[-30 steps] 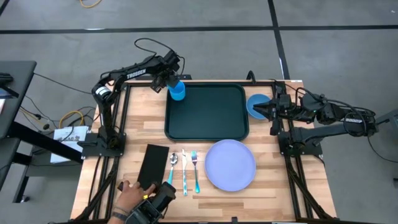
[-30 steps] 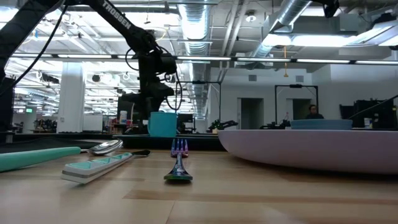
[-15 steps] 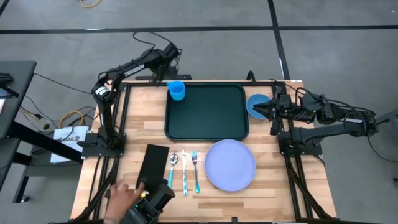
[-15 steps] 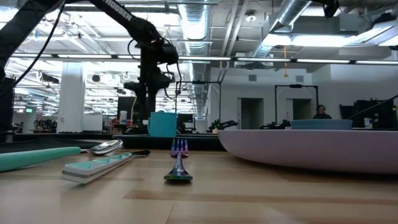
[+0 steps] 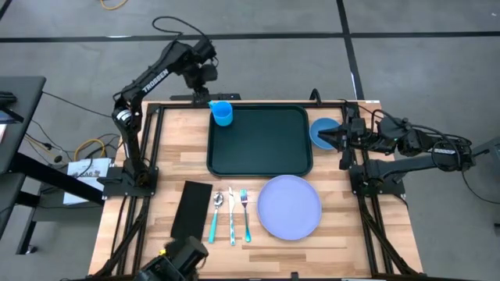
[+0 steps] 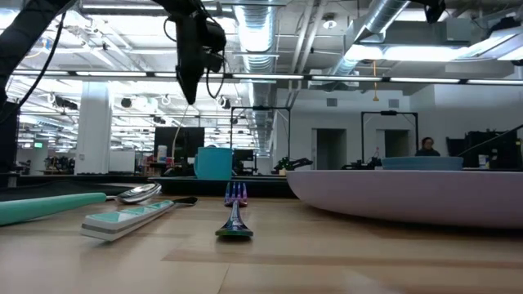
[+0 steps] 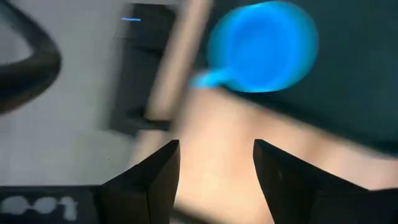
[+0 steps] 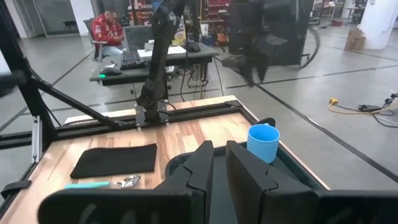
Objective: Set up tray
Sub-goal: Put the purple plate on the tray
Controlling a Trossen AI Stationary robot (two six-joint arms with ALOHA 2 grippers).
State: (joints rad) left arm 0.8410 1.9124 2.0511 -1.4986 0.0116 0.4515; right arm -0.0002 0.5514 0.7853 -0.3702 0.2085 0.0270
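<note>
Open industrial lab: exposed ceiling ducts (image 6: 270,33), concrete floor (image 5: 258,16), computer desk (image 8: 161,56)

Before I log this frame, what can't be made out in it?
- Tray in the low view: only a dark strip behind the cutlery, largely blocked by the lavender plate.
- Blue cup and table edge in the left wrist view: smeared by motion blur.
- Blue bowl in the high view: partly covered by the right gripper.
- Black napkin: only a thin dark strip at the left edge in the low view.
</note>
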